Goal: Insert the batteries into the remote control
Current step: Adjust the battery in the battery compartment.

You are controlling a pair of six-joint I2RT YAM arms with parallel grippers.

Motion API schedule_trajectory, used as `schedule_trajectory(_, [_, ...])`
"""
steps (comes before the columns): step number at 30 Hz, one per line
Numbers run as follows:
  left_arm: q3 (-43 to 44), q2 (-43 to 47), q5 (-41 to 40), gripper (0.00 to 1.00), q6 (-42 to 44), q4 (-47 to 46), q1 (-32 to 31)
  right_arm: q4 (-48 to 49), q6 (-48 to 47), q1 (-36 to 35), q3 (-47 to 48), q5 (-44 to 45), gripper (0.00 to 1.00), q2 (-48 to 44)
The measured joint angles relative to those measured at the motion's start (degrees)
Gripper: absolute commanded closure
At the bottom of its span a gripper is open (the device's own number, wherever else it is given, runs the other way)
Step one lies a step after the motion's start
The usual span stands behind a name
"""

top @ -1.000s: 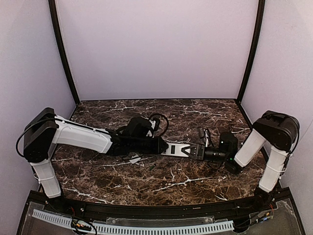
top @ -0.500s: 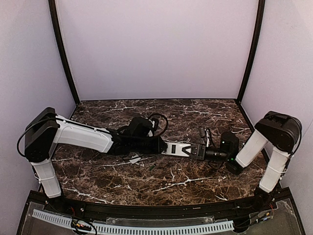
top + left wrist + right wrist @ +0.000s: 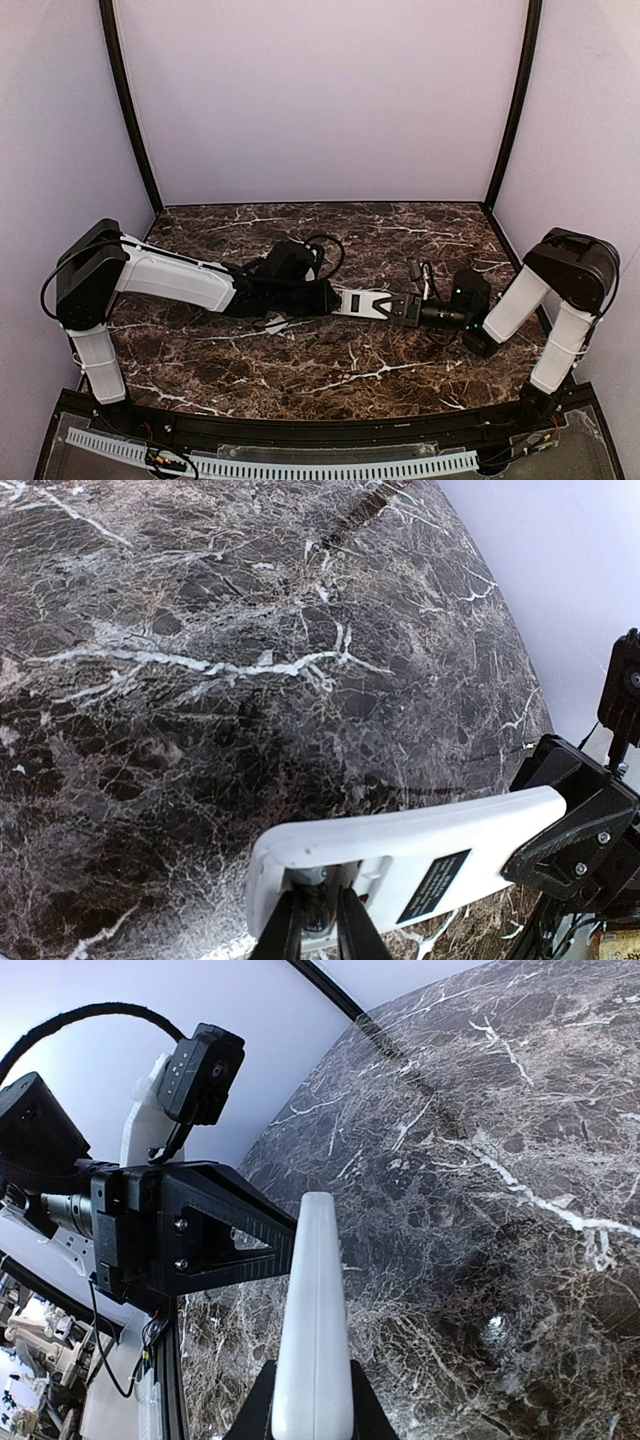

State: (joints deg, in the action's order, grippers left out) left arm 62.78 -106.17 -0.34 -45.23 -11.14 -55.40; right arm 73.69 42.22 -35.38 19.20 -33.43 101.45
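Note:
The remote control (image 3: 365, 303) hangs above the middle of the table, held between both arms with its white back up. My right gripper (image 3: 312, 1380) is shut on one end of it, and that view shows the remote (image 3: 315, 1290) edge-on. In the left wrist view the remote (image 3: 420, 845) shows its open recess at the near end. My left gripper (image 3: 318, 905) is shut on a dark slim battery (image 3: 322, 920) that lies inside that recess. From above, the left gripper (image 3: 335, 298) meets the remote's left end and the right gripper (image 3: 402, 309) its right end.
A small pale flat piece (image 3: 272, 323) lies on the dark marble table (image 3: 330, 375) just in front of the left forearm. A dark cable (image 3: 416, 272) loops behind the left gripper. Pale walls close the back and sides.
The left arm's shoulder and forearm have eased slightly to the right. The remote and both grippers stay almost where they were, both still shut.

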Motion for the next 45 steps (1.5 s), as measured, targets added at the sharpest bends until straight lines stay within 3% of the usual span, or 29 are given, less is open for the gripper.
schedule_trajectory(17, [0.09,-0.13,-0.83,0.89,-4.55,0.57,0.15,-4.35,-4.52,-3.30,-0.74,5.46,1.00,-3.93])
schedule_trajectory(45, [-1.88,-0.61,-2.08,0.83,-14.16,-4.87,0.09,-9.46,-10.71,-6.86,-1.33,13.53,1.00,-8.46])
